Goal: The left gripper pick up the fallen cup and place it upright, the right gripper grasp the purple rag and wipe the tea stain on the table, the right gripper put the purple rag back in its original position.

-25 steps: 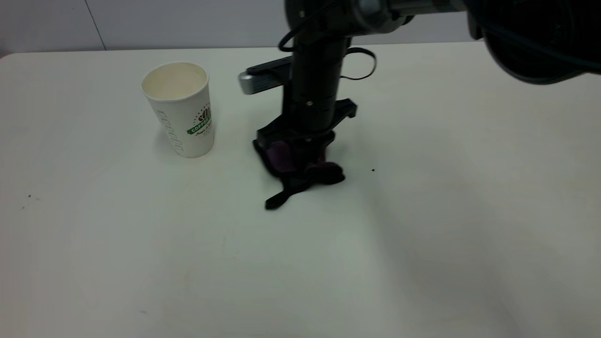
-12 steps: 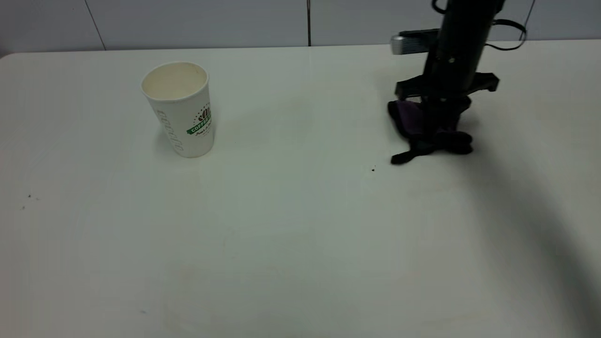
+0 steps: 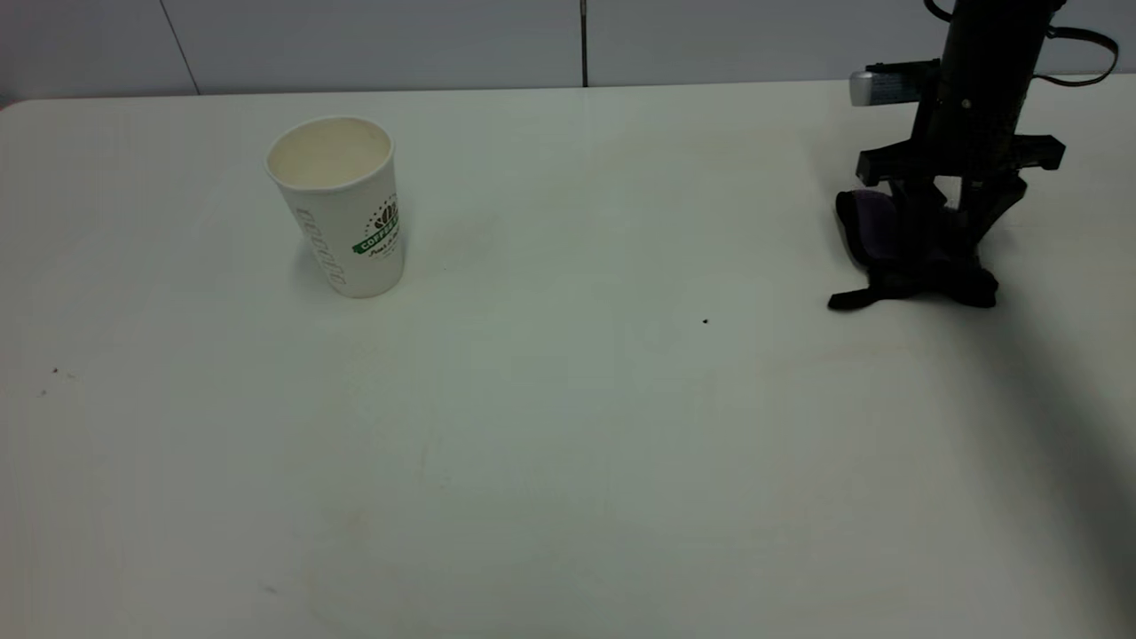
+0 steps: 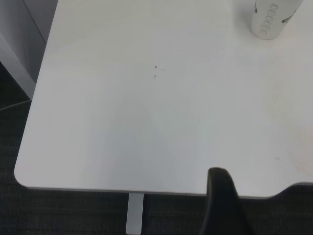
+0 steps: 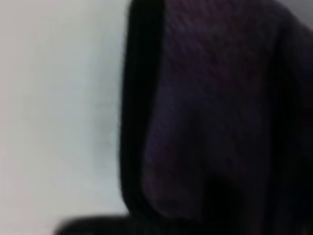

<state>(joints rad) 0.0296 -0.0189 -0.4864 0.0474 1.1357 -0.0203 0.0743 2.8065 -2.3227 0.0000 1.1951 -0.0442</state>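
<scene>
The white paper cup [image 3: 342, 206] with a green logo stands upright at the table's left rear; it also shows at the edge of the left wrist view as the cup [image 4: 270, 18]. At the far right rear, my right gripper [image 3: 951, 253] points straight down onto the bunched purple rag [image 3: 905, 266], which rests on the table. Its fingers stand apart with a strip of table showing between them, the rag lying around their tips. The rag [image 5: 220, 112] fills most of the right wrist view. My left gripper [image 4: 222, 196] hangs parked beyond the table's near left edge. No distinct tea stain shows.
A white table [image 3: 568, 426] spreads between the cup and the rag. A small dark speck [image 3: 706, 321] lies near the middle and a few more specks [image 3: 53, 373] at the left. A grey wall runs behind the far edge.
My right gripper carried the rag from beside the cup across to the far right rear. Its fingers, pressed together on the rag before, now stand apart with the rag on the table.
</scene>
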